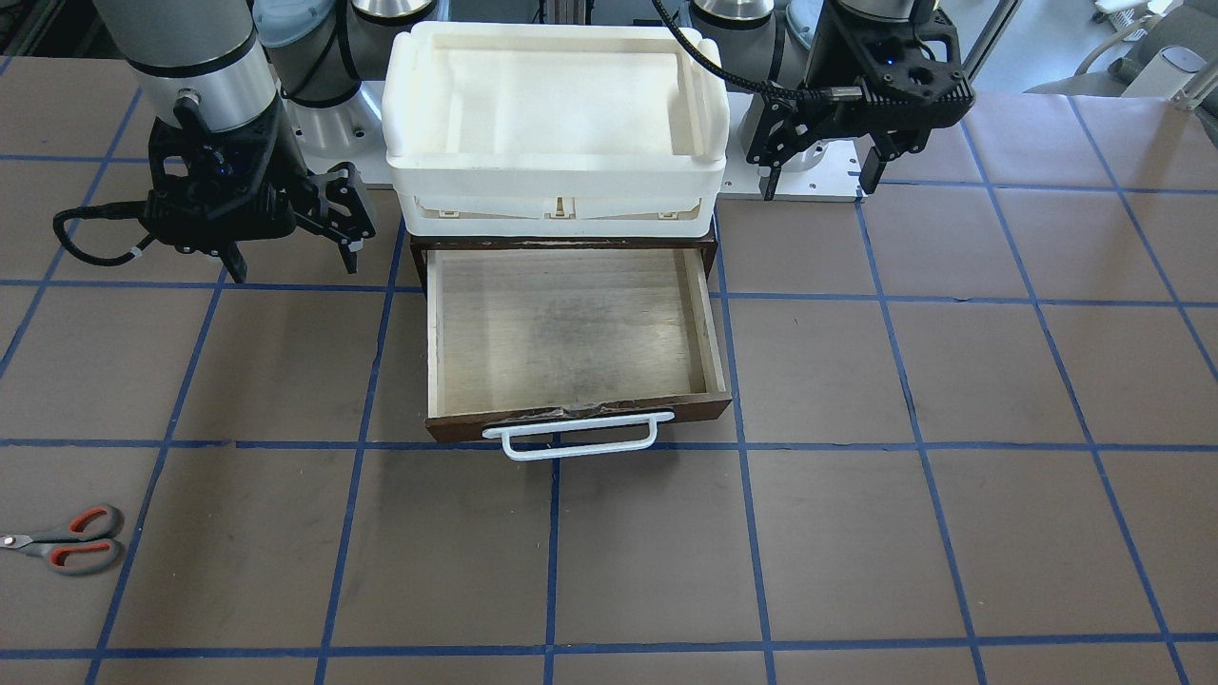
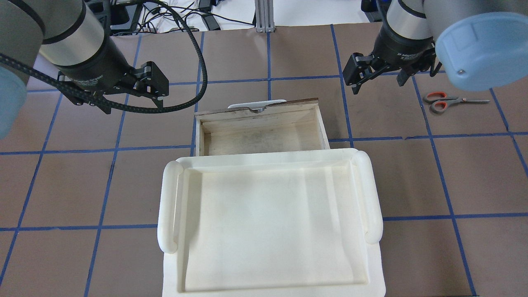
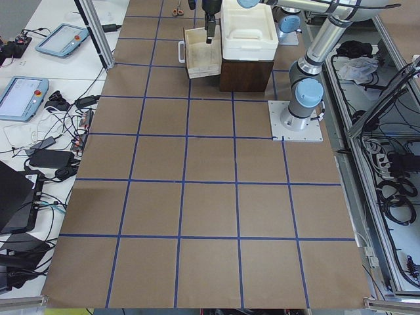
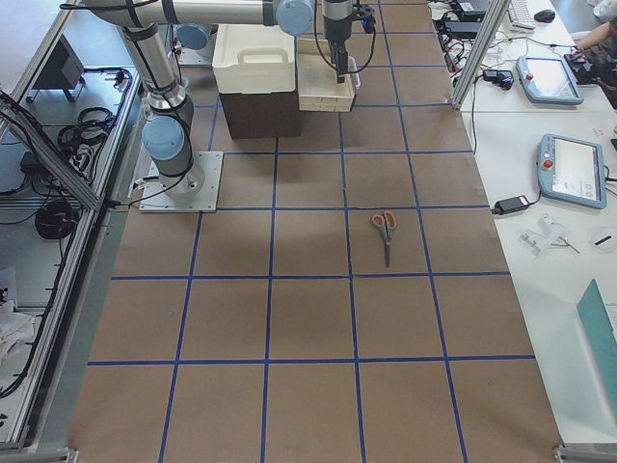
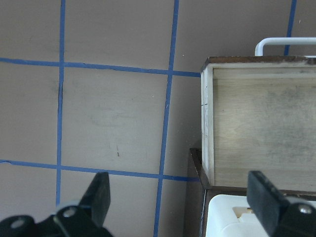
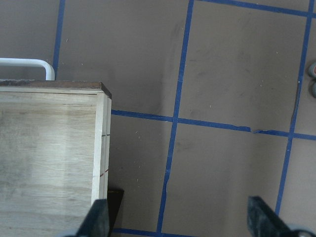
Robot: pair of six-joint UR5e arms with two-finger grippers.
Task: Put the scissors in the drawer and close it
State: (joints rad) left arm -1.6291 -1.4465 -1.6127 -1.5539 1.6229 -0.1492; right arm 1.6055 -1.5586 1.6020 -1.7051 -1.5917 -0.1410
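Note:
The scissors [image 1: 67,542] lie flat on the table far to my right, also in the overhead view [image 2: 449,101] and the right side view [image 4: 385,231]. Their handles just show at the right edge of the right wrist view [image 6: 312,79]. The drawer [image 1: 561,323] is pulled open and empty, its white handle [image 1: 571,436] facing away from me. My right gripper [image 1: 293,264] [image 2: 378,80] [image 6: 180,217] is open, above the table between the drawer and the scissors. My left gripper [image 1: 820,183] [image 2: 117,97] [image 5: 180,195] is open, beside the drawer's other side.
A white plastic tray [image 2: 167,206] sits on the dark brown cabinet [image 4: 258,114] that holds the drawer. The brown table has blue tape grid lines. Cables and tablets lie along the far table [image 4: 569,169].

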